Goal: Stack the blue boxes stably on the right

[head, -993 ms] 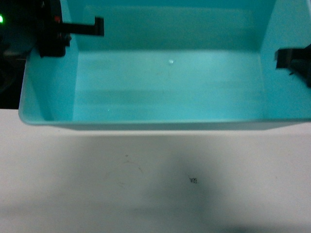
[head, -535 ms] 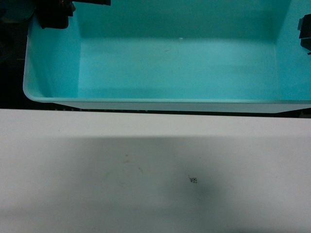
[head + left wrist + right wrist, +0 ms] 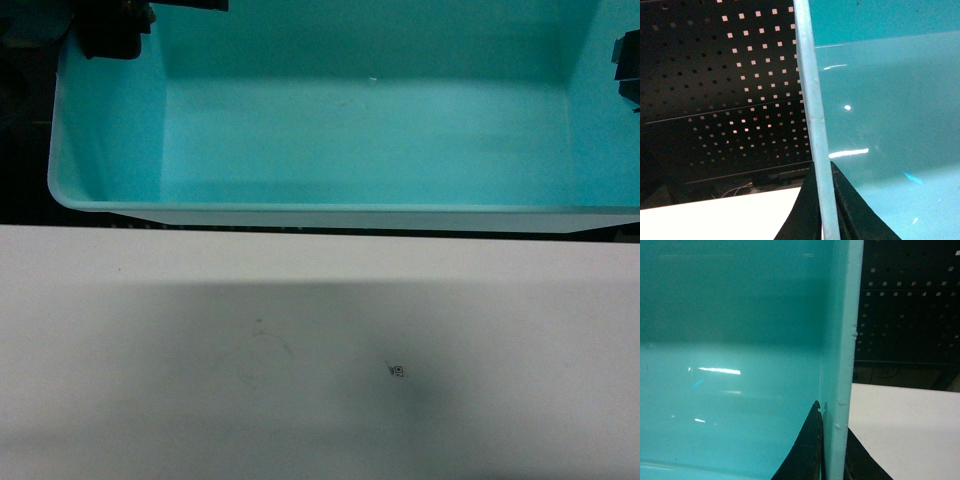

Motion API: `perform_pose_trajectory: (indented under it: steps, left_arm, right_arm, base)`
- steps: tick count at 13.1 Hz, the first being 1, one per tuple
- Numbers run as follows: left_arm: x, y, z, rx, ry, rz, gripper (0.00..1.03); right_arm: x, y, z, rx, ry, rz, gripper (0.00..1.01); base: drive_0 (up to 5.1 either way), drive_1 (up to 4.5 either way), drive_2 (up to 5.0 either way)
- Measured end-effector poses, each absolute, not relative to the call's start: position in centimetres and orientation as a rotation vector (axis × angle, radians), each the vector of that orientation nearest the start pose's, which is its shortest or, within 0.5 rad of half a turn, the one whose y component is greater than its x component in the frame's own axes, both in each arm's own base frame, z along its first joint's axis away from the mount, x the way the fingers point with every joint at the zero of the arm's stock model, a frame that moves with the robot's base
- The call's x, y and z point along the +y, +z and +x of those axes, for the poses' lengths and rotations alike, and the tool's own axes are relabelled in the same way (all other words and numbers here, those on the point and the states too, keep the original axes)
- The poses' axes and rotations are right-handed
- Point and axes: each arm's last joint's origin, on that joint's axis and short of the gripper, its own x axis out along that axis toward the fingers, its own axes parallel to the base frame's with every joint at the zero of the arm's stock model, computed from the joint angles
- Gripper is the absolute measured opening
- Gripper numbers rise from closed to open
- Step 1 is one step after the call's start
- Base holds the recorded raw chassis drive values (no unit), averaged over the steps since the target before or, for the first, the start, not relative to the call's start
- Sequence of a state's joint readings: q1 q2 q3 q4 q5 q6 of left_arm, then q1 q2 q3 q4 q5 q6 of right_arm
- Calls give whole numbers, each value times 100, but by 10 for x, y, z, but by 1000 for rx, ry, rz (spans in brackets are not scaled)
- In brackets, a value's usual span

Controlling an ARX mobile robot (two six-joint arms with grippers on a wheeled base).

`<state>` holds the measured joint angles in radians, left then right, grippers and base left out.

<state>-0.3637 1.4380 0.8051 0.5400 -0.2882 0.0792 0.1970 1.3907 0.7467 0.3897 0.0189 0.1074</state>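
Tool on the left arm (image 3: 826, 220) pinches the left end wall of the light turquoise tub (image 3: 360, 140), one black finger outside the wall and one inside, the rim running up between them. In the head view that left tool (image 3: 110, 30) sits at the tub's top left corner. From there the tub stretches across the upper frame, its near wall hanging just beyond the far edge of the white surface (image 3: 300, 380), with a dark gap beneath. At the right end, the right tool (image 3: 832, 455) clamps the opposite wall likewise. Behind stands a black perforated panel (image 3: 715, 90).
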Motion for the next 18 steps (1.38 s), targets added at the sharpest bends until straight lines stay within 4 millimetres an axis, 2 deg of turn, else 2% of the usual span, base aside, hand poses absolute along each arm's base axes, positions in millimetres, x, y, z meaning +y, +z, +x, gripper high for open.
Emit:
perform_pose_trajectory:
  steps: [18]
  left_arm:
    - [-103,259,296,87,-77,110,2]
  right_arm:
    - [59,239,293,264,164,78,2]
  base:
    - [-166,-166,-166]
